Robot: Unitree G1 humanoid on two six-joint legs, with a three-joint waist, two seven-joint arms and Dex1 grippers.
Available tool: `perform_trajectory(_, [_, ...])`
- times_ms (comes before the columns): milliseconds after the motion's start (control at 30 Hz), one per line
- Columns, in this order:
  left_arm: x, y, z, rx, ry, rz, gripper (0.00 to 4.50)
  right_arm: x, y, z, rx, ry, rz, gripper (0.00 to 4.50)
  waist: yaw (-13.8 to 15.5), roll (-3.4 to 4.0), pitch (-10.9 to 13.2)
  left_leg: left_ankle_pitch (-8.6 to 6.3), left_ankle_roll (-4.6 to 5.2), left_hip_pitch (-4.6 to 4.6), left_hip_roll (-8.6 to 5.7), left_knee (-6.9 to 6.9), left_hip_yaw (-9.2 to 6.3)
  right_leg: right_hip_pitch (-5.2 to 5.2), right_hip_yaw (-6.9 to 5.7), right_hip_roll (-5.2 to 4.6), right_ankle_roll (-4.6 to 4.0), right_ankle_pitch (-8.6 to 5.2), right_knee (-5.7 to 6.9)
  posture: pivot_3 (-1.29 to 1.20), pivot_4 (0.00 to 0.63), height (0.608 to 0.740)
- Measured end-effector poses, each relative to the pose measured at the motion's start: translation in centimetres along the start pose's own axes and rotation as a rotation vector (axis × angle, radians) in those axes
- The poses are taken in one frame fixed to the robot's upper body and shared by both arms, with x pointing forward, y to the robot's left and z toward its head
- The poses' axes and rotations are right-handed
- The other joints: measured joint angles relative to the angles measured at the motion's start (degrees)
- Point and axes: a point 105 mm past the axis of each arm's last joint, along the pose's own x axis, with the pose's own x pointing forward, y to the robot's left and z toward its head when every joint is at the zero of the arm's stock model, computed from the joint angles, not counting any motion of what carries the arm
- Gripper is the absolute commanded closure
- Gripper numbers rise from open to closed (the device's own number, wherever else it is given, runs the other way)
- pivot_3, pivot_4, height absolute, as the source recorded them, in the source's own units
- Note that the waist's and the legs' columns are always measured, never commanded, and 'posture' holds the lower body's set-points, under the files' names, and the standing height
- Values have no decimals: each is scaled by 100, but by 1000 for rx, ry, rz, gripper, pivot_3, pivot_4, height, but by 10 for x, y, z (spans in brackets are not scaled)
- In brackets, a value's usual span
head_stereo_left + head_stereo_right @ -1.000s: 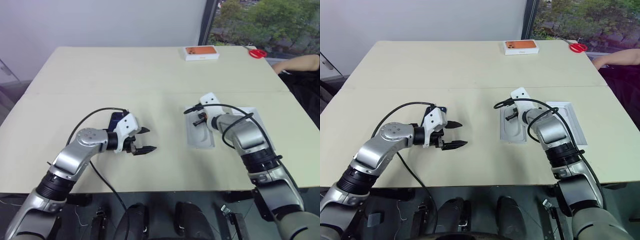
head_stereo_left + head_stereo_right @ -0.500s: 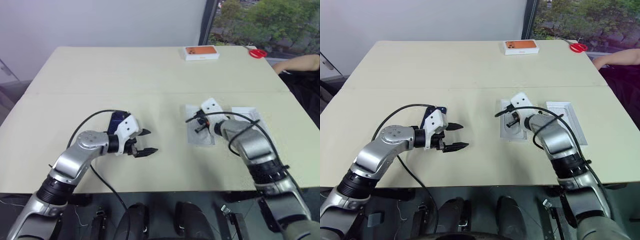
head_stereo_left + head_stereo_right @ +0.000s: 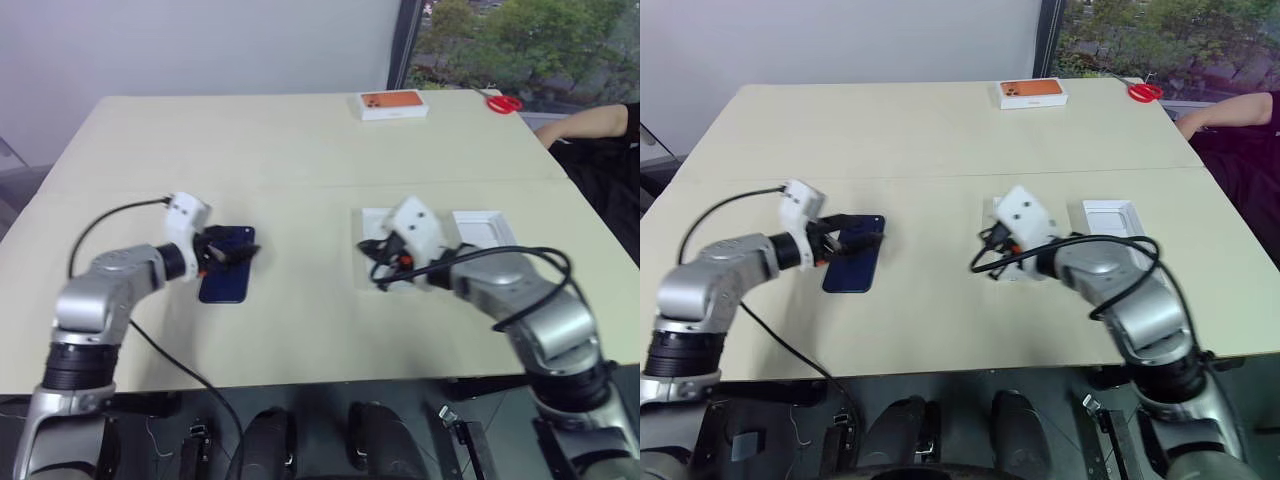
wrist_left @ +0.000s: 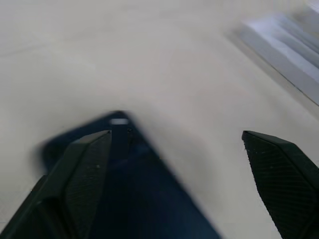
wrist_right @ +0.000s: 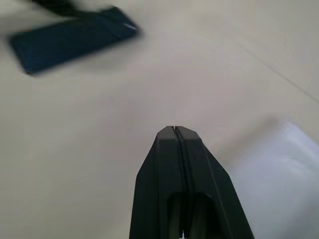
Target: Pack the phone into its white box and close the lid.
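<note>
Right gripper (image 5: pixel 175 130), fingers pressed together and empty, hides part of a white tray (image 3: pixel 372 222); which box part, unclear. Slim dark navy-blue phone (image 3: pixel 226 277) lies flat, left. Left gripper (image 3: pixel 855 235), jaws spread, has swung left over it.

Both arms: silver-grey metal shells, black ribbed joint bands at forearm and elbow. White plastic camera housing on each wrist, with a loose black cable looping from it back along the arm. left gripper (image 4: pixel 179 164): two black fingers, fine cross-hatch texture on the pads. right gripper (image 5: pixel 174 130): same black fingers, smooth outer faces, tapering to blunt tips.
</note>
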Motion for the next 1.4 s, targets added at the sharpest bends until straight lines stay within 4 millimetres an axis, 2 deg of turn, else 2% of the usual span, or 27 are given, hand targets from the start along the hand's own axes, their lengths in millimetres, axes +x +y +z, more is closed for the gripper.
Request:
perform_trajectory(100, [-14, 28, -7, -136, 106, 152, 25, 32, 8, -4, 34, 32, 16, 4500, 14, -3, -1, 4, -7, -1, -3, 1, -1, 1, -1, 1, 0, 0, 2, 0, 150, 740])
perform_trajectory(167, [-25, 37, -17, -236, 180, 206, 25, 50, 12, -10, 49, 56, 13, 4500, 29, -3, -1, 6, -10, -1, -6, 1, -1, 1, 0, 0, 0, 0, 2, 0, 150, 740])
perform_trajectory(367, [-33, 22, -38, -387, 346, 160, 25, 82, 31, -20, 40, 98, 66, 4500, 5, -6, -3, 19, -34, -4, -19, 0, -2, -1, 0, -17, 1, 1, 2, 0, 150, 740])
perform_trajectory(533, [-30, 4, -39, -463, 356, 66, 25, 92, 45, -22, 38, 105, 130, 4500, 8, -5, -3, 32, -61, -2, -19, -6, -4, -8, 1, -22, 0, 2, 10, 0, 150, 740])
perform_trajectory(867, [-9, -30, -43, -506, 325, -82, 25, 104, 55, -24, 34, 109, 172, 4500, 56, 2, -11, 33, -65, -2, -32, -10, -11, -7, 2, -57, -1, 2, 13, 0, 150, 740])
perform_trajectory(1067, [-4, -34, -44, -558, 296, -97, 25, 107, 52, -24, 25, 106, 157, 4500, 50, 3, -14, 34, -67, 0, -37, -11, -15, -6, -1, -59, -1, 2, 17, 0, 150, 740])
perform_trajectory(1267, [3, -48, -45, -652, 267, -195, 25, 109, 52, -22, 27, 100, 156, 4500, 30, 2, -15, 34, -68, 0, -38, -11, -15, -7, -1, -58, -1, 2, 17, 0, 150, 740])
perform_trajectory(1367, [4, -49, -48, -682, 275, -213, 844, 109, 52, -22, 20, 99, 157, 4500, 13, 2, -14, 34, -68, -1, -38, -13, -15, -9, -1, -56, -1, 2, 18, 0, 150, 740])
perform_trajectory(1400, [4, -49, -50, -693, 286, -214, 1246, 109, 52, -22, 20, 98, 158, 4500, 8, 1, -14, 34, -68, -1, -38, -13, -15, -10, -1, -55, -1, 2, 18, 0, 150, 740])
